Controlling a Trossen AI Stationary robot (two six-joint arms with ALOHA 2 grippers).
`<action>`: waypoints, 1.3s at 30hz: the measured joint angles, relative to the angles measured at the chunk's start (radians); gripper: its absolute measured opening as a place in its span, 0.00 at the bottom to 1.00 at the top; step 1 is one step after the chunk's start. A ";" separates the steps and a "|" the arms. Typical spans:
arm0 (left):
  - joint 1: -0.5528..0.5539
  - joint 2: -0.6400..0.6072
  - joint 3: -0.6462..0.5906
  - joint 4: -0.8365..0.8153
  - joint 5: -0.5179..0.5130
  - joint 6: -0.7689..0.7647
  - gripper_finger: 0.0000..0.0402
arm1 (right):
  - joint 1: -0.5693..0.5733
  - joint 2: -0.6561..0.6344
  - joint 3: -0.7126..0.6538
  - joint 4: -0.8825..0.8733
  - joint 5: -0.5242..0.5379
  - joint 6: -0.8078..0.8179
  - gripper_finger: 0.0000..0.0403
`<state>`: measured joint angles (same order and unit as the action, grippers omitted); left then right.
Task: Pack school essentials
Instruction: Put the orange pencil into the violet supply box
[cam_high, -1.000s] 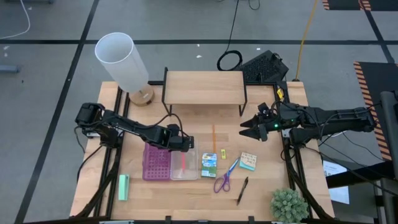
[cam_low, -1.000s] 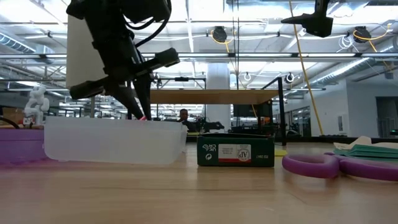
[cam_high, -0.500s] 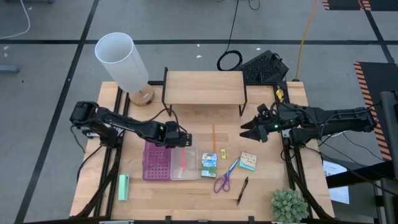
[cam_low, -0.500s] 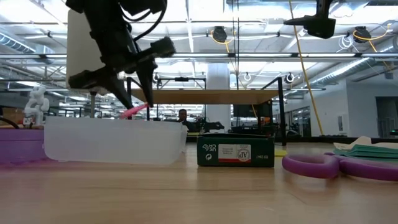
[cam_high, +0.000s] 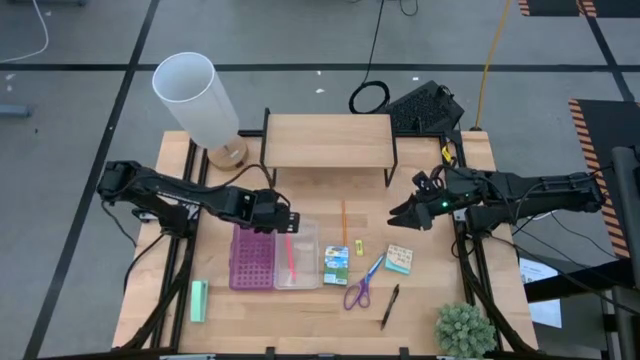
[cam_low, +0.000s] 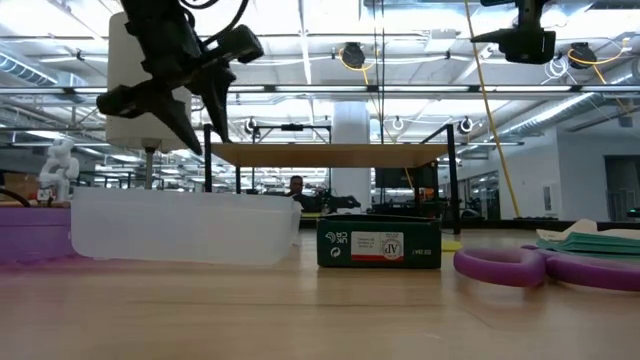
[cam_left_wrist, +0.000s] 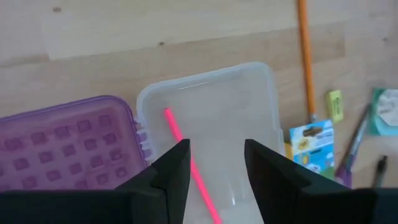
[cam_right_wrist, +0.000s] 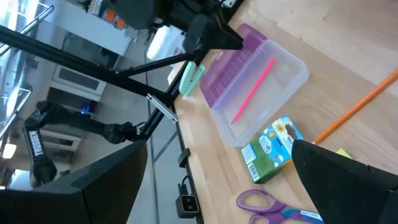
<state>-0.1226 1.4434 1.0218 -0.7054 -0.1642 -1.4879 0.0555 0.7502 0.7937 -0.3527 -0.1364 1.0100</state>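
Left gripper (cam_high: 287, 221) hung empty with its fingers spread, just above the clear half of the purple case (cam_high: 297, 264), where the pink pencil (cam_left_wrist: 189, 166) lay, apparently just dropped. Orange pencil (cam_high: 344, 225), green-blue packet (cam_high: 336, 265), scissors (cam_high: 362, 286) and pen (cam_high: 389, 306) waited on the table (cam_high: 420, 300). Right gripper (cam_high: 400, 214) hovered beside them, seemingly parted.

The left hand (cam_high: 285, 219) has released the pink pencil (cam_high: 292, 257) and lifted away.

The left tool (cam_high: 287, 221) hovers open above the clear case half (cam_high: 296, 255), where a pink pencil (cam_high: 292, 259) lies.
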 joint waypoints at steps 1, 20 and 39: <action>0.002 -0.015 0.000 0.007 0.000 0.014 0.38 | 0.000 0.000 0.000 0.000 0.000 0.000 0.97; -0.012 -0.181 0.001 0.021 -0.011 0.205 0.38 | 0.006 0.000 0.000 -0.261 -0.078 0.329 0.97; -0.103 -0.183 0.001 0.024 -0.012 0.212 0.38 | 0.120 0.133 0.000 -0.182 0.282 0.566 0.93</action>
<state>-0.2253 1.2599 1.0225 -0.6812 -0.1764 -1.2763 0.1752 0.8831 0.7937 -0.5343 0.1459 1.5760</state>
